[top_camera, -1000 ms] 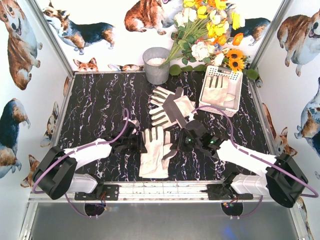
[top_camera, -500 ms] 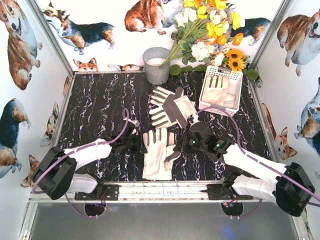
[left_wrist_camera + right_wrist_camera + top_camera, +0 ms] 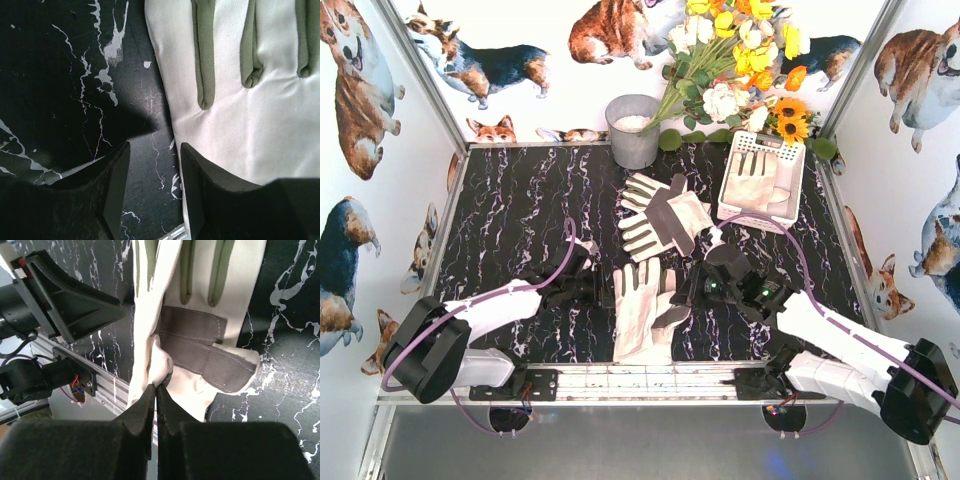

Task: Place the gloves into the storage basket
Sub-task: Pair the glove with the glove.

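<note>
Corgi-printed walls [image 3: 360, 100] close in a black marbled table [image 3: 510, 220]. At its upper right stands the white storage basket [image 3: 792, 165], with one cream glove [image 3: 753, 186] lying flat inside; whether a second lies under it I cannot tell. At upper centre a grey metal bucket [image 3: 633, 140] holds something white, and a spray of flowers [image 3: 730, 60] leans beside it.

Four gloves appear to lie on the table. Two overlap in a pile [image 3: 658, 215] at mid-frame, and two near gloves overlap at lower centre, fingers pointing up the frame.

The right gripper [image 3: 156, 389] is pinched tight on a fold of the near gloves' edge, by a grey cuff patch. The left gripper [image 3: 152, 197] stands partway open at the near gloves' left edge, with only table between its jaws, holding nothing.

Since a second ago the near gloves have slid a little rightward and turned straighter. The right arm has swung out toward the lower right, and the left arm has hardly shifted.
</note>
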Tool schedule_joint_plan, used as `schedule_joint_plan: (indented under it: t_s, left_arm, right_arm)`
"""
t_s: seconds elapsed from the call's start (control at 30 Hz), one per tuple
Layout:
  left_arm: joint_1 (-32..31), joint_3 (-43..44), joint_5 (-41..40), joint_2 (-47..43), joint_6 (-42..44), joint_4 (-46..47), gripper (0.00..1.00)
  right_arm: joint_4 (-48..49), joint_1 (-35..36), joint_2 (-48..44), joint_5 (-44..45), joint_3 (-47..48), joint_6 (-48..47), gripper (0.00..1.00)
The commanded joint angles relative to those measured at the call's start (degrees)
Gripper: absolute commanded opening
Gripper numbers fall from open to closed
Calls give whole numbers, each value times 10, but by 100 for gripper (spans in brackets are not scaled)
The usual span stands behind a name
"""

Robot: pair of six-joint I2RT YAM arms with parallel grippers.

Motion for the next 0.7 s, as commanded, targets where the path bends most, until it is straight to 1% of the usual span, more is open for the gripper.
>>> schedule_joint_plan:
  t_s: [0.0, 0.33, 0.67]
  left_arm:
    - [2, -5, 2, -6, 10, 6, 40]
    - [2, -6, 1, -6, 9, 6, 40]
    - [2, -7, 3, -3, 9, 8, 40]
  right_arm:
    - [-3, 3, -19, -7, 41, -4, 0]
    - [-10, 2, -29, -10, 55, -3, 0]
    - [-21, 3, -47, 7, 65, -9, 0]
